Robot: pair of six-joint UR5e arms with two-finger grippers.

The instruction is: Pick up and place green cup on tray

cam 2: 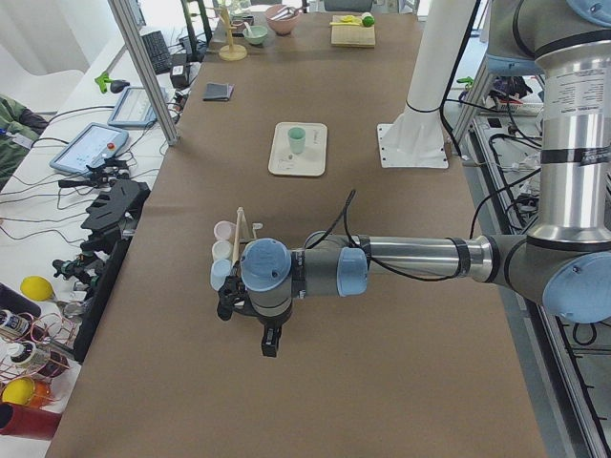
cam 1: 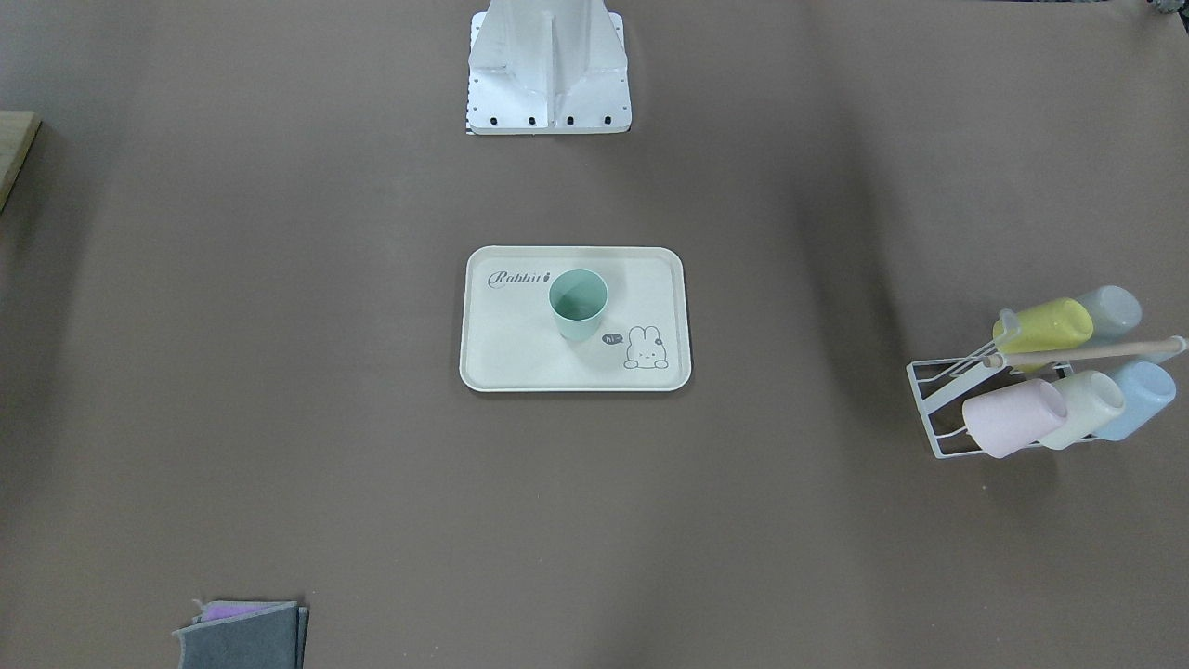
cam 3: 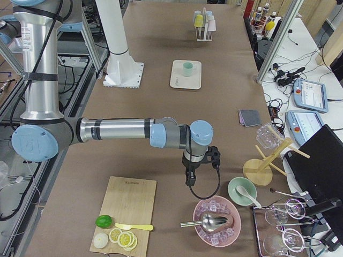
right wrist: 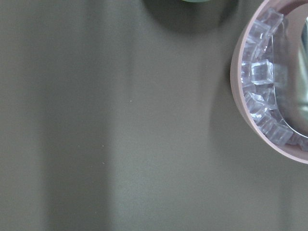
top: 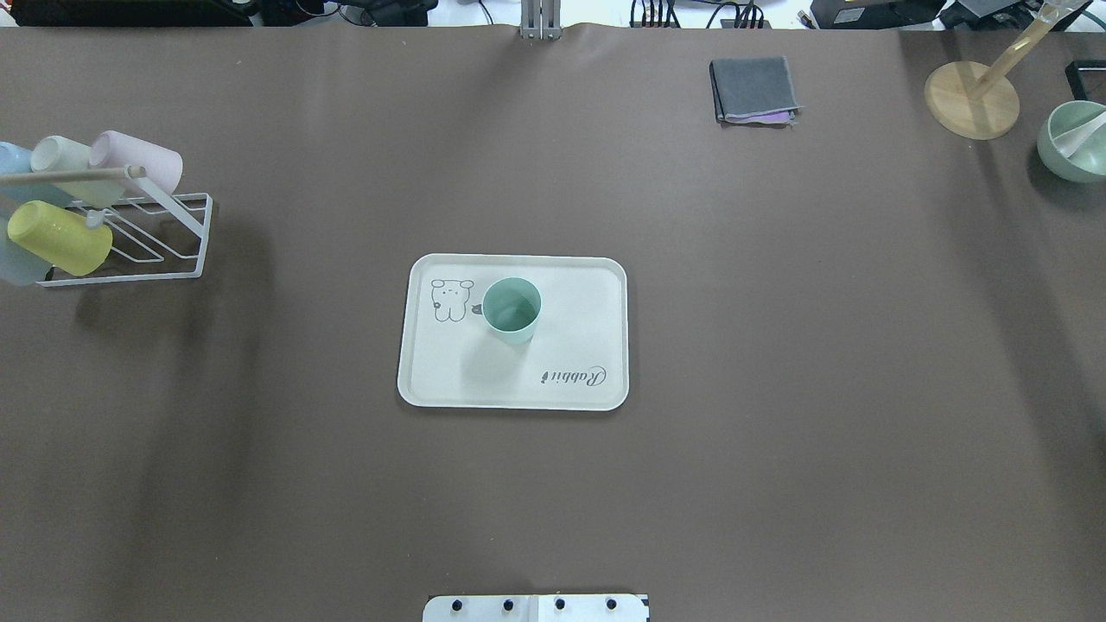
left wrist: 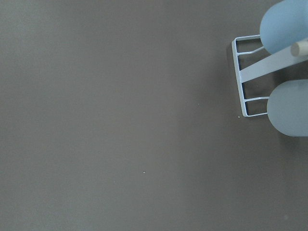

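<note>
The green cup [cam 1: 578, 305] stands upright on the cream "Rabbit" tray [cam 1: 520, 358] at the table's middle, between the script and the bunny drawing. Both also show in the overhead view, the cup [top: 511, 311] on the tray [top: 570, 367]. My left gripper [cam 2: 270, 343] shows only in the exterior left view, far from the tray, near the cup rack. My right gripper [cam 3: 189, 179] shows only in the exterior right view, far from the tray, near a pink bowl. I cannot tell whether either is open or shut. Neither wrist view shows fingers.
A white wire rack [top: 130, 238] holds several pastel cups at the robot's left end. Folded grey cloths [top: 753, 89] lie at the far side. A wooden stand [top: 972, 99], a green bowl [top: 1076, 142], a pink bowl of ice [cam 3: 217, 219] and a cutting board [cam 3: 126, 211] are at the right end.
</note>
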